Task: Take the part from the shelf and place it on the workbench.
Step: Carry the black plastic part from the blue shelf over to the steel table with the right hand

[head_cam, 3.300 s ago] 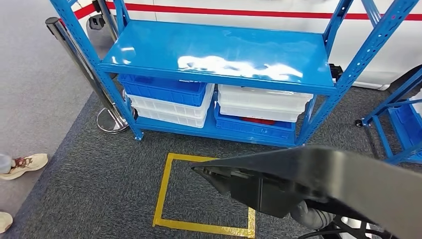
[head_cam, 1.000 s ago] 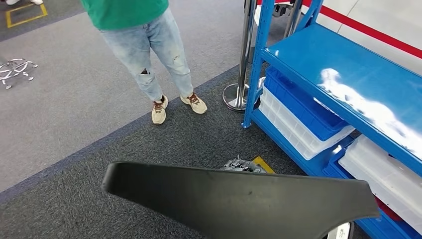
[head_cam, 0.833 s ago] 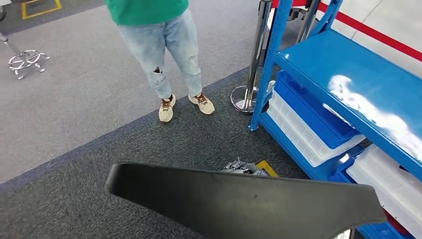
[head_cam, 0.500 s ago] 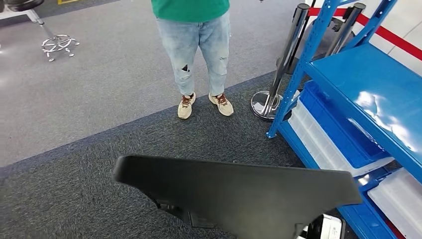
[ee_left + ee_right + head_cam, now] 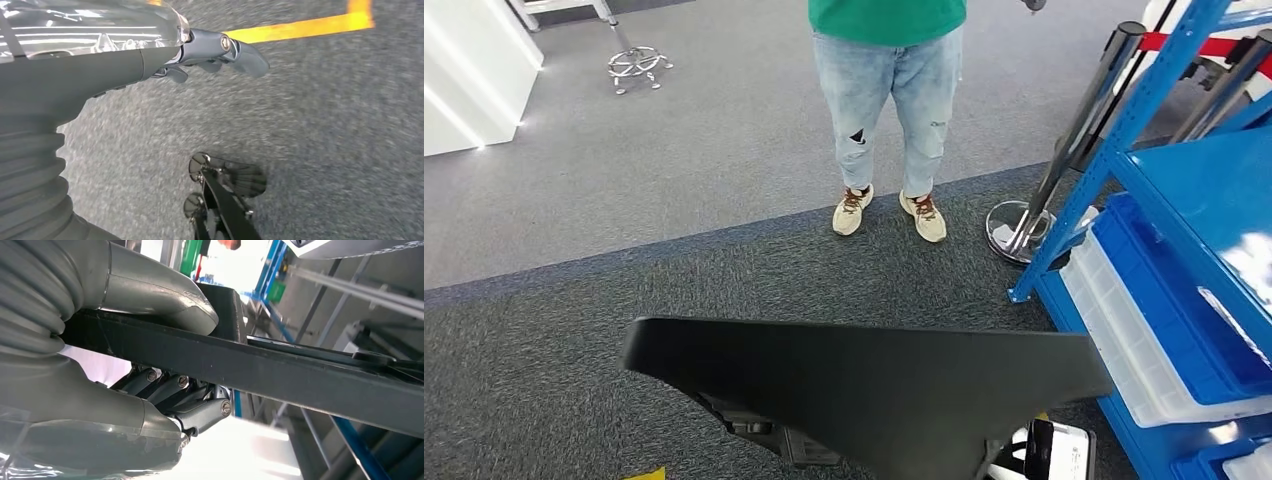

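Observation:
A large flat black plastic part (image 5: 874, 385) stretches across the bottom of the head view, carried above the dark carpet. In the right wrist view my right hand (image 5: 165, 365) grips the part (image 5: 310, 380) at its edge, thumb on one face and darker fingers (image 5: 200, 407) curled on the other. My left hand (image 5: 210, 52) hangs over the carpet with its fingers loosely bent and nothing in them. The blue shelf (image 5: 1194, 190) stands at the right.
A person in jeans and beige shoes (image 5: 889, 130) stands ahead on the carpet border. A chrome stanchion (image 5: 1044, 180) stands beside the shelf's post. Blue and white bins (image 5: 1164, 320) fill the lower shelf. A white cabinet (image 5: 469, 80) and stool base (image 5: 636, 65) stand far left.
The whole view has swung left as I turn away from the shelf: the shelf slid to the right edge and the person moved towards the middle. The part stays in my right hand.

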